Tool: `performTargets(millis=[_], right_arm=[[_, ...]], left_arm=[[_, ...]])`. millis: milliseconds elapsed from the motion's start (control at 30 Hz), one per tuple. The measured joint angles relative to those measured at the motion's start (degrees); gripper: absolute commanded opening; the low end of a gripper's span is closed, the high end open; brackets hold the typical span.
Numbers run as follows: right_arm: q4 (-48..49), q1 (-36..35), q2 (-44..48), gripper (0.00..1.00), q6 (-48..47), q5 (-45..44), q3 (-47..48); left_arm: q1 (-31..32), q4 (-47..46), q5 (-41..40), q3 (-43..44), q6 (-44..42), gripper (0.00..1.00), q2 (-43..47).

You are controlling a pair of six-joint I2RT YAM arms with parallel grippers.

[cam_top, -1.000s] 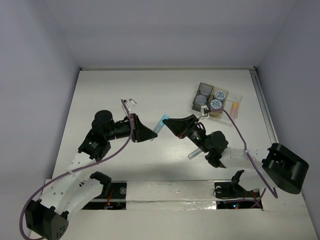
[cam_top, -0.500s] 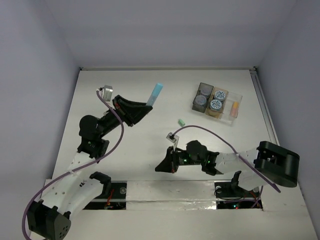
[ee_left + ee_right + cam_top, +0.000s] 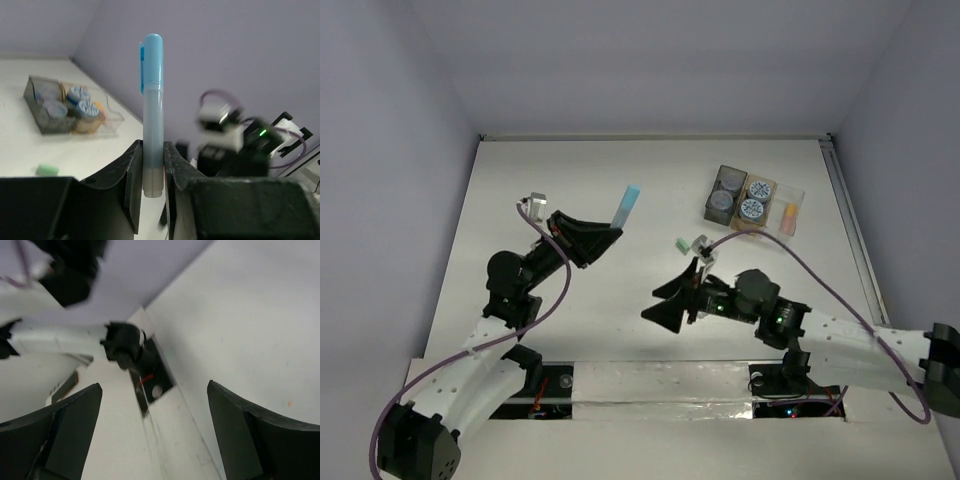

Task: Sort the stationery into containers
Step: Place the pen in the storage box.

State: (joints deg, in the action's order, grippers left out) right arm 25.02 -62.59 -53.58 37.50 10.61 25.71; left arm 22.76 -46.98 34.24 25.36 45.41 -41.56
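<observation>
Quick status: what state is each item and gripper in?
Light blue pastel stick: gripped, off the table.
Left gripper: shut on that stick.
Right gripper: open, empty.
Mint green stick: lying loose on the white table.
Two blue-white-topped round jars: in tan tray.
Grey-topped jar: in dark grey tray.
Orange stick: in clear plastic tray.

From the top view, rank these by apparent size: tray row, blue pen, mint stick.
1. Tray row, largest.
2. Blue pen, though it is held up in the left claw, so nearer the camera.
3. Mint stick, smallest.

Robot lab booth, white table (image 3: pixel 570 320), plain lavender walls (image 3: pixel 650 60) enclosing it
</observation>
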Motion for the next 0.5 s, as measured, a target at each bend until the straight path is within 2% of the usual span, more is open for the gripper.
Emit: performTargets(millis=[167,433,500], right_arm=[[-1.07,1.36,4.50,0.99,-6.08,-4.59,7.72],[-2.54,4.04,-5.11,0.99,-10.25,-9.81,17.33],[-3.28,4.98,-7.06,0.95,-10.08,-10.32,17.49]], left_arm=[[0.15,-4.39,0.92,-8.44,3.67,0.00,-2.05],[1.36,-16.59,3.61,-13.49,9.05,0.00,-4.57],[1.68,-18.64,4.02,-13.75,9.64,0.00,-4.55]])
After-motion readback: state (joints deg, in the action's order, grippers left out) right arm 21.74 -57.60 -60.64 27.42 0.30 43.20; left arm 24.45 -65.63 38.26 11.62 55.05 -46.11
